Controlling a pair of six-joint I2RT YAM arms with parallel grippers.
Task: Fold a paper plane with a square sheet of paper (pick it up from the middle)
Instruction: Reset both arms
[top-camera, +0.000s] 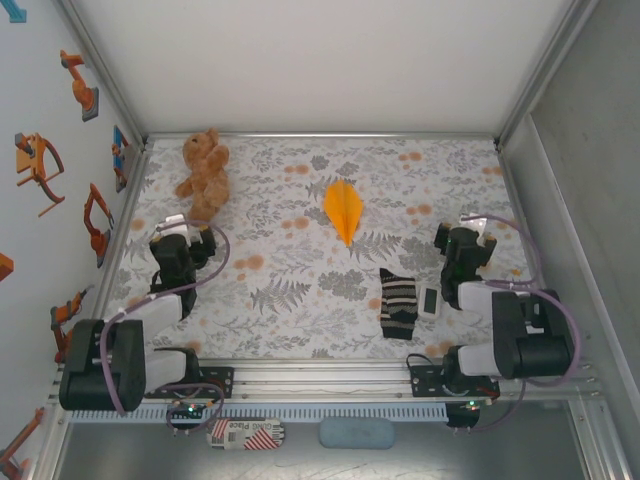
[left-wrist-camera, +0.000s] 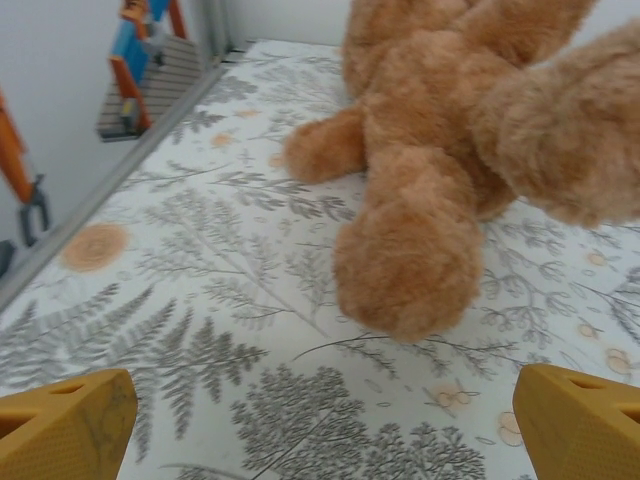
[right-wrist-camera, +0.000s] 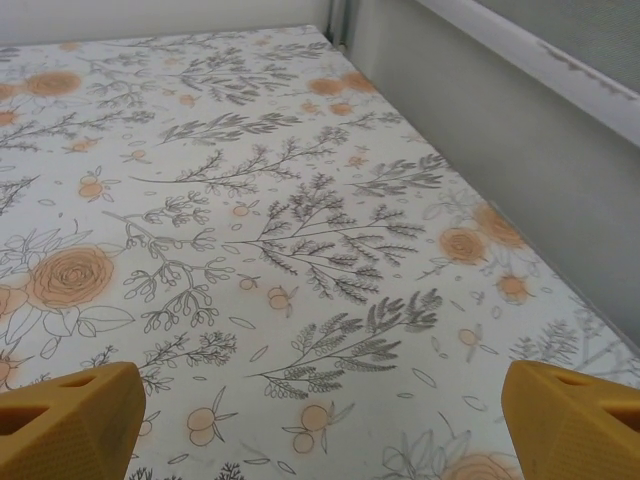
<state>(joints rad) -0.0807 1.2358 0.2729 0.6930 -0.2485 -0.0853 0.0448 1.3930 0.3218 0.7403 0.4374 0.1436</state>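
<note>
- My surface (top-camera: 300, 310) is a flat cloth printed with grey ferns and pale orange blooms. It is boxed in by plain white walls, and the left wall carries orange arm-shaped stickers (top-camera: 40, 165).
- The narrow dart of thin orange-yellow paper, the paper plane (top-camera: 343, 208), lies flat toward the far middle of the surface. A centre crease runs its length and its longer point faces the near edge. It is well apart from both my pincers.
- A fluffy tan teddy bear (top-camera: 204, 172) sprawls at the far left. Its fuzzy leg lies just ahead of my left pincer (left-wrist-camera: 320, 435), not touching it.
- My left pincer stands spread wide, its ridged yellow fingertips (left-wrist-camera: 65, 425) holding nothing.
- My right pincer (right-wrist-camera: 320, 430) gapes likewise over bare cloth near the right wall, empty.
- A limp black-and-white striped sock (top-camera: 398, 303) lies at the near right, with a small white rectangular device (top-camera: 429, 302) just beside it.
</note>
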